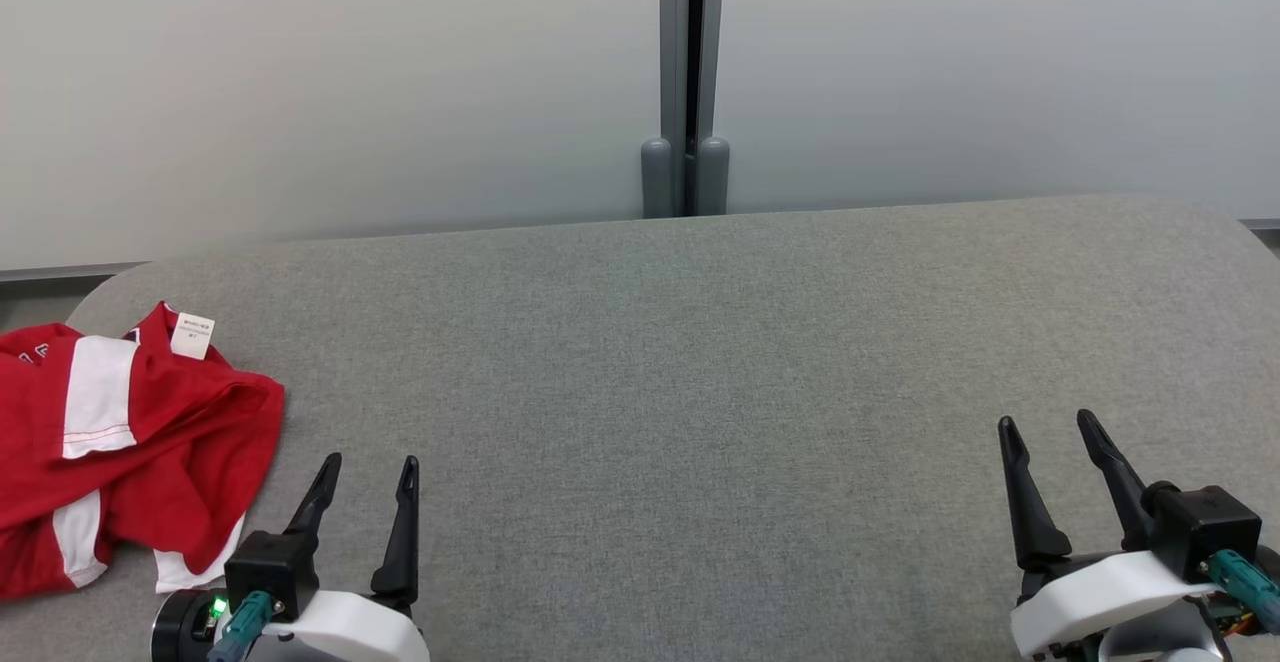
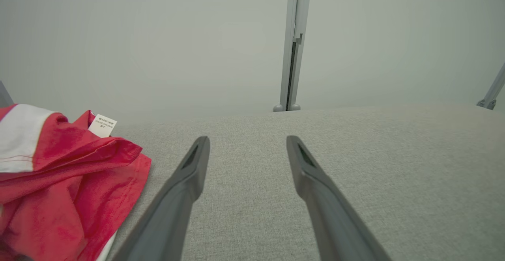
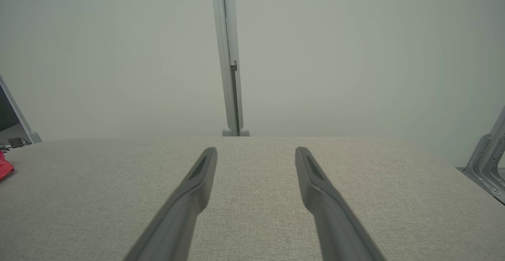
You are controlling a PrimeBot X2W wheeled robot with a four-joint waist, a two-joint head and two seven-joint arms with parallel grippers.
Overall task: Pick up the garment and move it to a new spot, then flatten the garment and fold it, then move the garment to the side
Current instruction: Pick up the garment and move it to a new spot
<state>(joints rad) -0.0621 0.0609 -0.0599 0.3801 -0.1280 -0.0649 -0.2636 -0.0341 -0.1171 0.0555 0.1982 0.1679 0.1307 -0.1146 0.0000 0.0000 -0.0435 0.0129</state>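
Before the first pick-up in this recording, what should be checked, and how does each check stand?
1. left hand open and empty: ok.
2. right hand open and empty: ok.
3. red and white shirt close to the left hand, at the left end of the grey table: ok.
4. Shirt flattened: not ok, it lies crumpled.
5. Bare room mid-table for a new spot: ok.
6. Shirt wholly on the table: cannot tell, the head view's edge cuts it off.
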